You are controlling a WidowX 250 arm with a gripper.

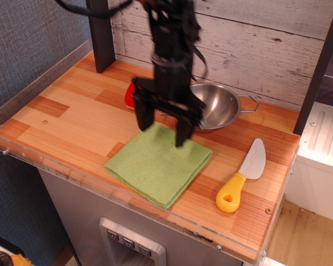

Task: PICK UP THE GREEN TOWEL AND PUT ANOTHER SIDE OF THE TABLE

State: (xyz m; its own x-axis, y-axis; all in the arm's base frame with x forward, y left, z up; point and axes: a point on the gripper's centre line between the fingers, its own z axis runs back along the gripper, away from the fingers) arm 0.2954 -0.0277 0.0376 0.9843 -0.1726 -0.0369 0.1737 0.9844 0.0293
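Observation:
The green towel (155, 164) lies flat and folded on the wooden table (66, 116), near the front edge. My black gripper (163, 131) hangs open just above the towel's far part, one finger near its far-left corner and one over its upper middle. The fingers hold nothing. The arm is motion-blurred.
A steel bowl (216, 106) stands behind the towel at the back right, partly hidden by the arm. A red and white object (129, 94) peeks out left of the arm. A toy knife with a yellow handle (241, 177) lies right of the towel. A clear acrylic edge (72, 176) runs along the front.

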